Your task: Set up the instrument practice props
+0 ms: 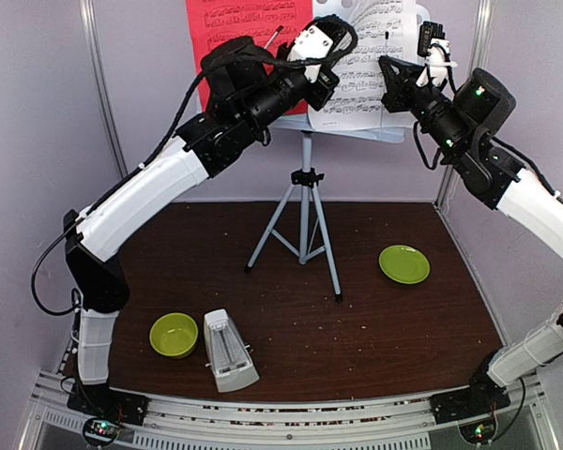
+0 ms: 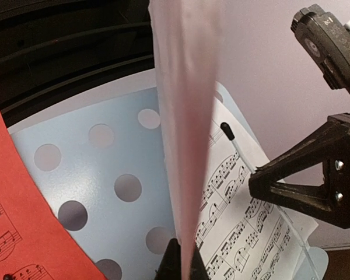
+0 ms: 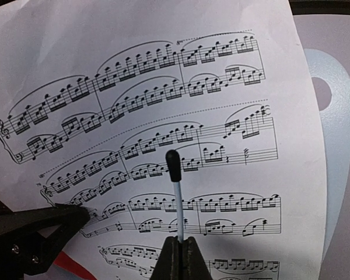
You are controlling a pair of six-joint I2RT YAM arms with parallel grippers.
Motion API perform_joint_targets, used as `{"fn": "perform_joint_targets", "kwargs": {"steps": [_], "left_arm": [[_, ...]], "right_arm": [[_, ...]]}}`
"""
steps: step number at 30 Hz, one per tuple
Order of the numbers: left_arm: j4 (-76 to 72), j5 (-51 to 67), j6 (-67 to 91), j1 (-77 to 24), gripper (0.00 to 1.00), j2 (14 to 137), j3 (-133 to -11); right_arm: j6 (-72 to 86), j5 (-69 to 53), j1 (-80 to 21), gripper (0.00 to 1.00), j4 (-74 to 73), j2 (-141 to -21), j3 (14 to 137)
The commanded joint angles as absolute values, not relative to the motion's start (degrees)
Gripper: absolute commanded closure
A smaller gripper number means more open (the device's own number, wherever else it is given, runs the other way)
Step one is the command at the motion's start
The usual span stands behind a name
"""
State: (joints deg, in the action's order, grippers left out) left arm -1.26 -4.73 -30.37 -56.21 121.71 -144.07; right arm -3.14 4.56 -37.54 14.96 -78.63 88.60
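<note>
The pale perforated music stand (image 1: 305, 216) stands on its tripod at the back middle. The red sheet (image 1: 230, 23) leans on its desk (image 2: 87, 169) at the left. The white sheet (image 1: 371, 66) is at the right. My left gripper (image 2: 184, 248) is shut on the white sheet's edge, which rises edge-on in the left wrist view (image 2: 184, 116). My right gripper (image 3: 182, 240) is shut on the stand's thin white page-holder rod (image 3: 176, 186) with a black tip, lying over the white sheet (image 3: 163, 76). The white metronome (image 1: 229, 351) stands at the table's front left.
A lime-green bowl (image 1: 174, 335) sits left of the metronome. A lime-green plate (image 1: 403, 263) lies right of the tripod legs. Both arms (image 1: 150, 197) reach high over the table to the stand top, close to each other. Walls close in at the back and sides.
</note>
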Motion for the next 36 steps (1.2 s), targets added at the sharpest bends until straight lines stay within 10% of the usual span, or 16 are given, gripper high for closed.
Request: {"fn": "perform_joint_targets", "kwargs": {"steps": [1, 36], "left_arm": [[-1.90, -1.78, -31.63, -55.51, 1.00, 119.63, -146.18], [-0.29, 11.67, -35.38, -50.67, 1.00, 118.89, -145.63]], "right_arm": [[-3.86, 5.01, -37.73, 1.00, 13.54, -78.75, 88.16], [-3.57, 3.84, -37.71, 1.00, 14.02, -79.35, 88.20]]}}
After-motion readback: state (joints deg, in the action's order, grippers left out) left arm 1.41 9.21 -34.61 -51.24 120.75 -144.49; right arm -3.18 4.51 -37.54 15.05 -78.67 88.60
